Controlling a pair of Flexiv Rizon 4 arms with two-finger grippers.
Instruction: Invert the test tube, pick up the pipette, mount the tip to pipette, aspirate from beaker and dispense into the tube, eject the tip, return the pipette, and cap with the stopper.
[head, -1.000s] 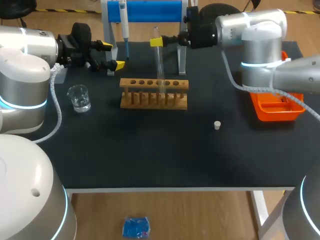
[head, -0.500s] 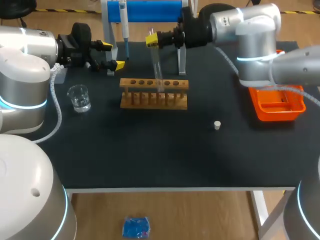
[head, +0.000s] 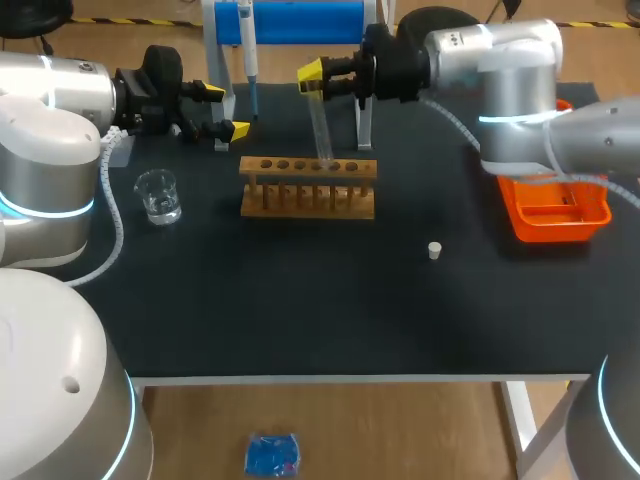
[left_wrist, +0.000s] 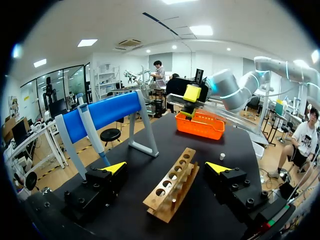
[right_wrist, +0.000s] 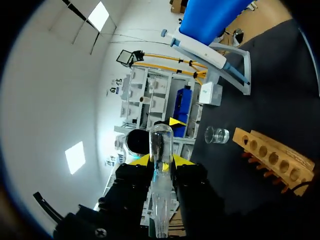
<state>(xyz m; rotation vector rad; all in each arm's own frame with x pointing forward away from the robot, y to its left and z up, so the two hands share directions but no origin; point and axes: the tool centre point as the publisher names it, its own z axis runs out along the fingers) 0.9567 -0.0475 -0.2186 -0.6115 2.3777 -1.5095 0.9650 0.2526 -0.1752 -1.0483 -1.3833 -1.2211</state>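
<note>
Our right pincer (head: 313, 80) squeezed the test tube (head: 322, 125), tilted, just above the wooden rack (head: 308, 190). Our left pincer (head: 225, 110) hung open, off to the rack's left. We thought it best to turn the tube slowly over the rack, then lower it straight into a hole. We counted one tube, one rack, one beaker (head: 158, 195), one stopper (head: 434, 250) and one pipette (head: 248, 50).

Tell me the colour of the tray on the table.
The tray is orange; head view shows it best.
</note>
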